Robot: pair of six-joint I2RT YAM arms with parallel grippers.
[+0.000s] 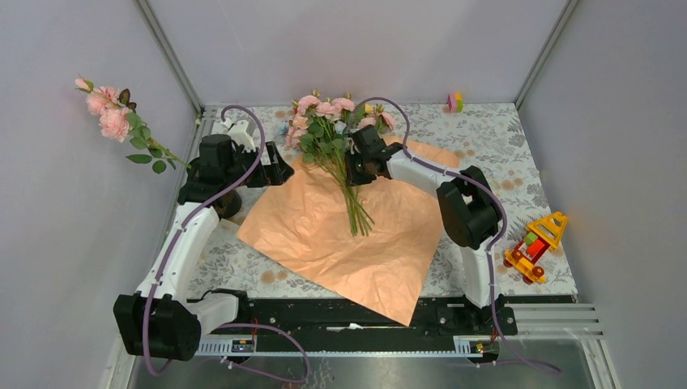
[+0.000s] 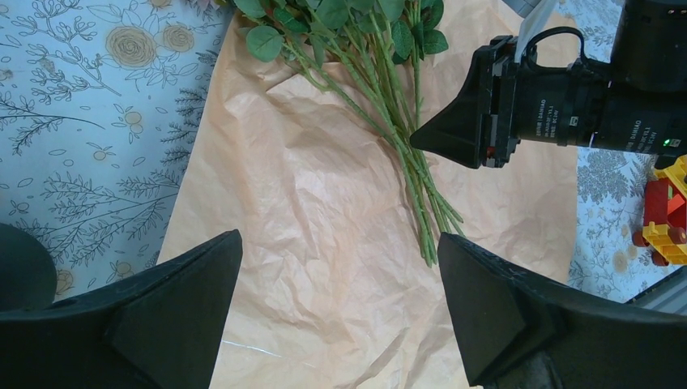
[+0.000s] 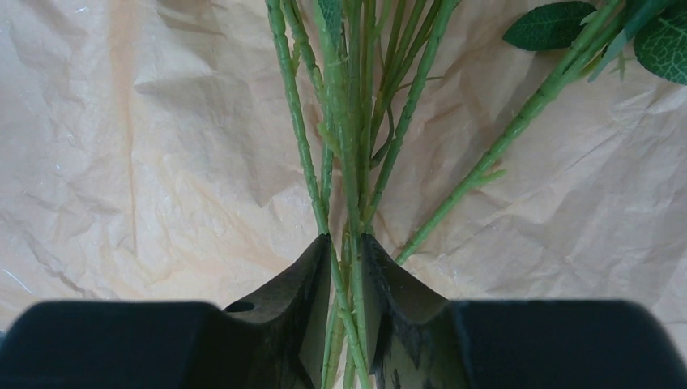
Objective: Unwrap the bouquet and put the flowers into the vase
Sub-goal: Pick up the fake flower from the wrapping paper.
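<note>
Right hand (image 3: 344, 243) tight on the flowers (image 3: 350, 146), perhaps not every stem; left hand (image 2: 339, 239) wide apart.

Floral tablecloth (image 1: 494, 138), yellow-red toy truck (image 1: 535, 247), far-edge small toy (image 1: 454, 102), perhaps blocks

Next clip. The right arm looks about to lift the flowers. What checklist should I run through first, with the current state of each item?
1. Paper spread flat: ok.
2. Right gripper closed on the stems of the flowers: ok.
3. Every stem inside the jaws: not ok. The right wrist view shows one stem running outside the fingers.
4. Left gripper open and clear of the stems: ok.
5. Vase located and reachable: cannot tell, as no view shows it clearly.
</note>
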